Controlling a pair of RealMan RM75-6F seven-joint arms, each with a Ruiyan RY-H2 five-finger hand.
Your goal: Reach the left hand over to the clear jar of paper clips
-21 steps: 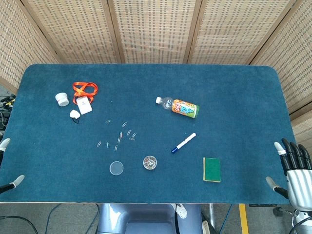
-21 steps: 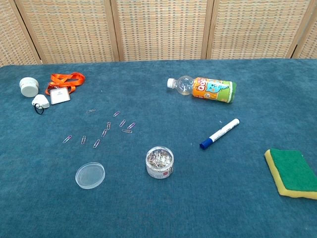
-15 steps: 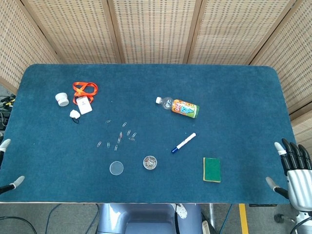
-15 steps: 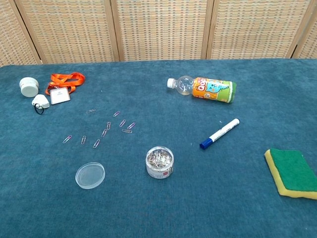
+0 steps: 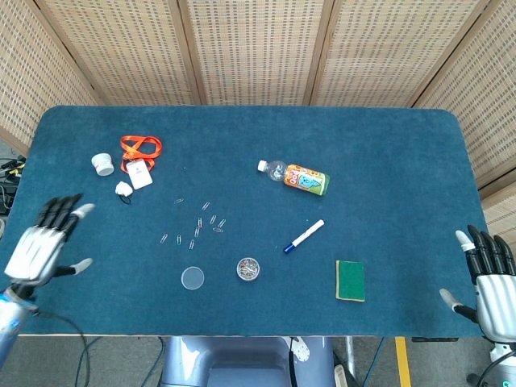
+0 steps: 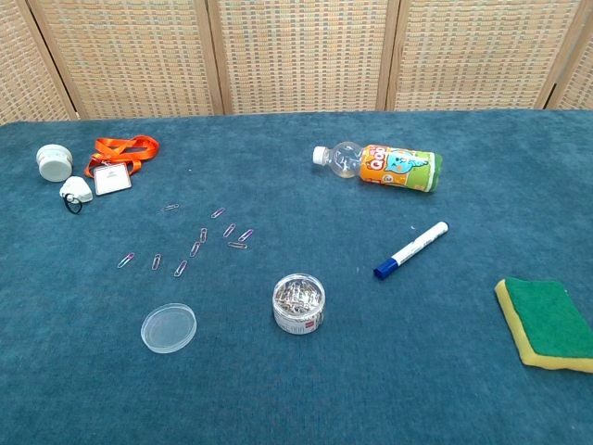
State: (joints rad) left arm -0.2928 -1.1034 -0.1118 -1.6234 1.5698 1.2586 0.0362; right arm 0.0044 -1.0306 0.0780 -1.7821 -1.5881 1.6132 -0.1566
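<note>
The clear jar of paper clips (image 5: 248, 268) (image 6: 298, 302) stands open near the table's front middle, its round clear lid (image 5: 192, 278) (image 6: 169, 327) lying flat to its left. Loose paper clips (image 5: 196, 223) (image 6: 197, 243) are scattered behind the lid. My left hand (image 5: 42, 241) hovers over the table's left front edge, fingers spread and empty, far left of the jar. My right hand (image 5: 487, 278) hangs off the right front corner, fingers apart and holding nothing. Neither hand shows in the chest view.
A drink bottle (image 5: 298, 176) lies on its side behind the jar. A blue-capped marker (image 5: 303, 235) and a green-yellow sponge (image 5: 350, 280) lie to the jar's right. An orange lanyard with badge (image 5: 139, 156), a white cap (image 5: 102, 164) and a small white item (image 5: 123, 189) sit at the back left.
My left hand has sunk a little and moved in over the table edge. The right hand has barely shifted. The objects stay put.
</note>
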